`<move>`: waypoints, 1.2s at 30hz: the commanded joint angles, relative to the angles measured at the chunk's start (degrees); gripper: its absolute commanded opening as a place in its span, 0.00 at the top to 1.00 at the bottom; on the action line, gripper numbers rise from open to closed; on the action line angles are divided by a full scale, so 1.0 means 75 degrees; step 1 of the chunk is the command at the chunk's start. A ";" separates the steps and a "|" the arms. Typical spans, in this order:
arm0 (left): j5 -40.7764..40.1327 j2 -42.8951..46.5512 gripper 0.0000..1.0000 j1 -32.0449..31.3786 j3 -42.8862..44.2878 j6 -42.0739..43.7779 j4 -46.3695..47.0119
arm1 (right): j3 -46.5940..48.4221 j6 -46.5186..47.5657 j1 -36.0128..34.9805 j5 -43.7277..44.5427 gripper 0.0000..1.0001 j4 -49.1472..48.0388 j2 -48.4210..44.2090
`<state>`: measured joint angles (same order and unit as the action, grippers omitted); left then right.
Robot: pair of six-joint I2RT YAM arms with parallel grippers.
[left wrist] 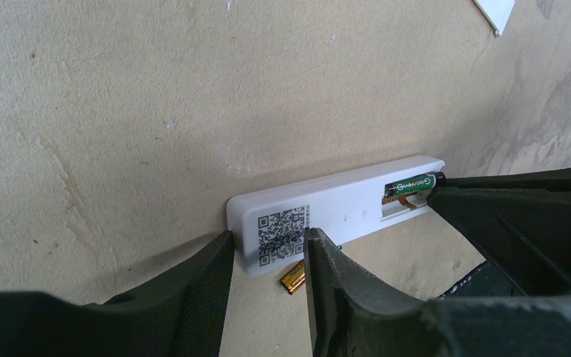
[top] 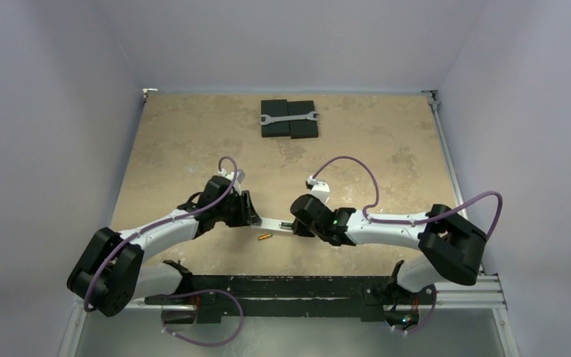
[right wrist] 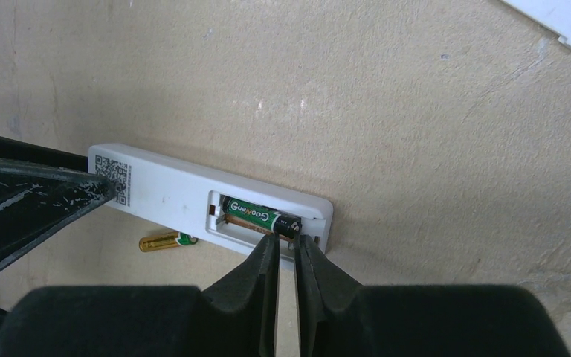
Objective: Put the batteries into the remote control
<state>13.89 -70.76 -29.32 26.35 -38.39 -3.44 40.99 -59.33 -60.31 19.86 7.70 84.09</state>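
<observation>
The white remote control (top: 273,223) lies back-up between the two arms, its battery bay uncovered. My left gripper (left wrist: 264,239) is part open around the end of the remote control (left wrist: 342,204) that carries the QR code. The dark green battery (right wrist: 256,214) lies in the bay's far slot. My right gripper (right wrist: 287,242) is nearly shut, only a narrow slit between the fingers, its tips against the green battery's dark end at the bay's edge. The gold battery (right wrist: 165,241) lies loose on the table beside the remote control (right wrist: 163,190), also in view as the gold battery (top: 264,238).
A small flat white cover piece (right wrist: 557,18) lies on the table beyond the remote. At the far middle of the table, a grey wrench (top: 288,117) rests on two black blocks (top: 290,130). White walls close in the tan tabletop (top: 386,163).
</observation>
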 commanded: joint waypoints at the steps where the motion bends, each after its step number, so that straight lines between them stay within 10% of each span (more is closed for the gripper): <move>1: 0.0164 0.0001 0.62 -0.0075 -0.0041 0.0020 0.0336 | 0.0257 -0.0029 0.0018 0.0005 0.81 -0.0152 0.0096; 36: 0.0165 -0.0021 0.62 -0.0095 -0.0021 0.0018 0.0342 | 0.0495 0.0276 0.0015 0.0130 0.74 0.0348 -0.0298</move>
<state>13.93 -70.76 -29.45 26.35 -38.39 -3.46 42.22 -57.91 -60.31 19.57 9.45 83.83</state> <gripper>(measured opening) 0.384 0.257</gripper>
